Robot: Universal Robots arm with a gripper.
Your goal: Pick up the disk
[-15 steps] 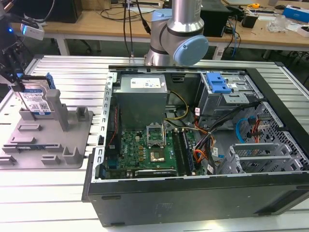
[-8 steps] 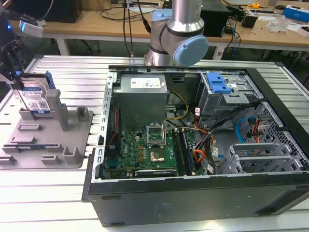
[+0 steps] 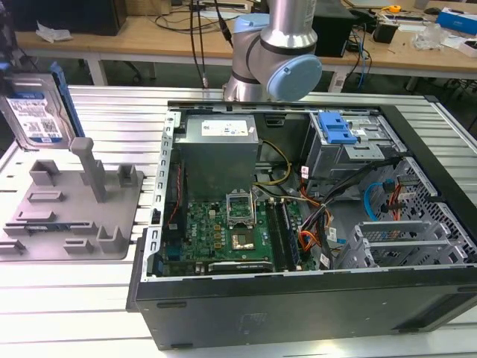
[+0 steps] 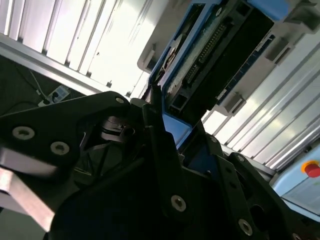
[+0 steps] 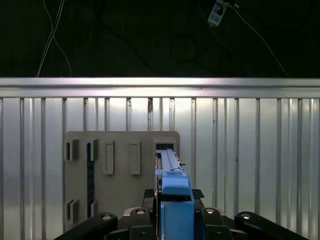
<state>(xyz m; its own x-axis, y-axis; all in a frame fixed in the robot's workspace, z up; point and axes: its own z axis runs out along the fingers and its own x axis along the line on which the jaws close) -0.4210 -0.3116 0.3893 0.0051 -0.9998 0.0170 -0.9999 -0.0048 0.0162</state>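
Fingers (image 4: 155, 125) of the gripper (image 5: 170, 212), black and matte with visible screw heads, are closed on the disk (image 3: 33, 112), pinching its blue plastic rail in both wrist views. That drive hangs in the air at the exterior view's left edge, held upright above the fixture plate and clear of it, its white-and-blue label facing the camera.

Largest in the scene is the table (image 3: 112, 112), a ribbed aluminium top of long parallel slats with a dull sheen. On it, toward the exterior view's right, lies an open computer case (image 3: 298, 298), black sheet metal on the outside and bare steel within. Inside it sit a boxy grey power supply (image 3: 220, 153), a green motherboard (image 3: 223, 235) with a square socket, bundled coloured cables, and a metal drive cage (image 3: 346, 149) with a blue plastic handle.

Behind the case rises the arm (image 3: 276, 52), smooth silver tube with a pale blue round joint cap.

Left of the case rests the fixture plate (image 3: 71, 209), flat grey plastic with a matte finish, carrying upright posts and low rectangular blocks. In the first wrist view the plate appears from above with slot-shaped cutouts, directly below the held drive.

Beyond the table stand wooden workbenches (image 3: 149, 37) scattered with cables and small items.
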